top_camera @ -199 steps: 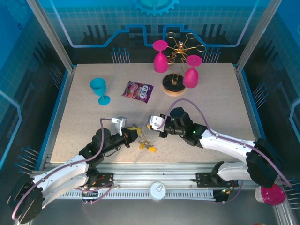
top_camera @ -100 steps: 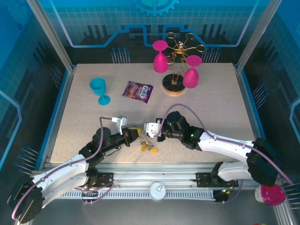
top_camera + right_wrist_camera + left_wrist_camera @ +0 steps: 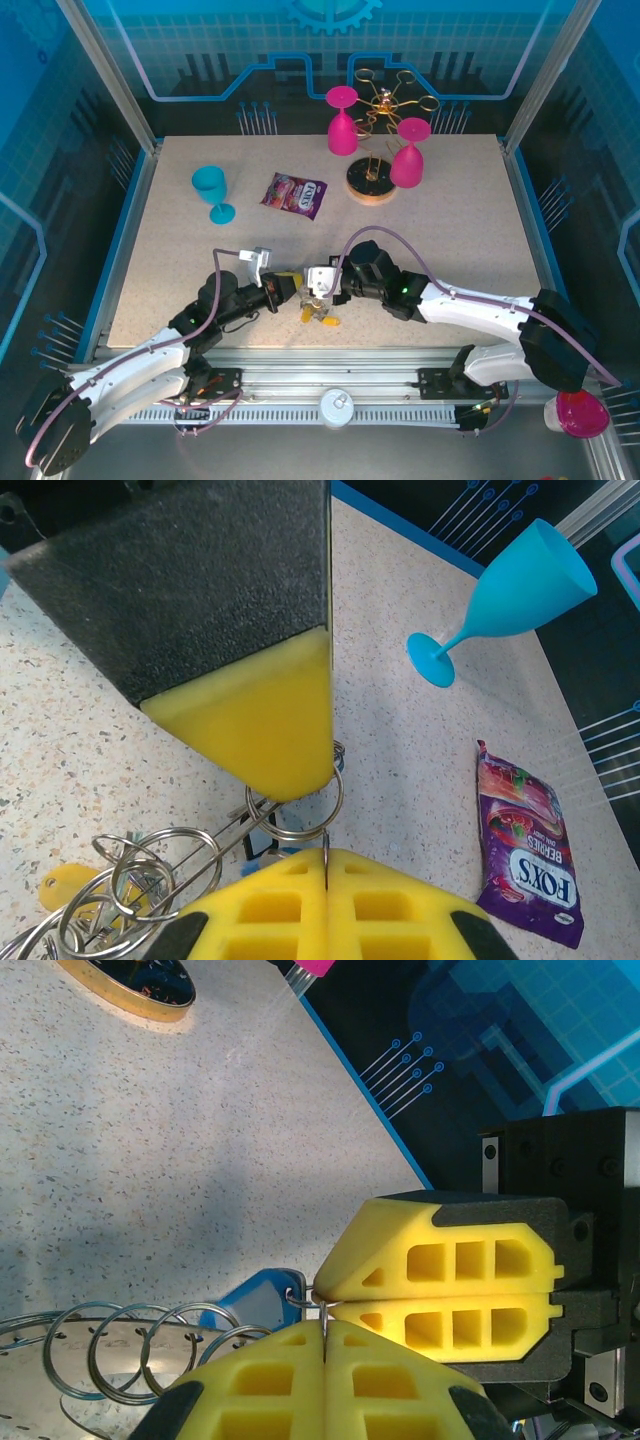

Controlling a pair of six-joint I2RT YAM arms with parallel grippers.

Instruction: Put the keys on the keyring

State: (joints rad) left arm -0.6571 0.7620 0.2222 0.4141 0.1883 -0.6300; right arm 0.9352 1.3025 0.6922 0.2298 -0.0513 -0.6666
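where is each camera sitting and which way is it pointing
top external: high behind the arm bases, facing down at the table; both arms show, left gripper and right gripper tip to tip.
left wrist: on the left arm, facing the right gripper's yellow fingers, metal rings, rack base; own fingertips at bottom.
right wrist: on the right arm, facing the left gripper's finger, blue goblet, candy bag; own fingertips at bottom.
shared: both wrist views catch the rings.

A white left arm (image 3: 130, 368) and white right arm (image 3: 480, 305) with black joints, each trailing a looping mauve cable (image 3: 390, 234), end in yellow fingers (image 3: 450, 1260) with rectangular cut-outs, grainy black backs, and a screw-studded black housing (image 3: 560, 1150) behind them.
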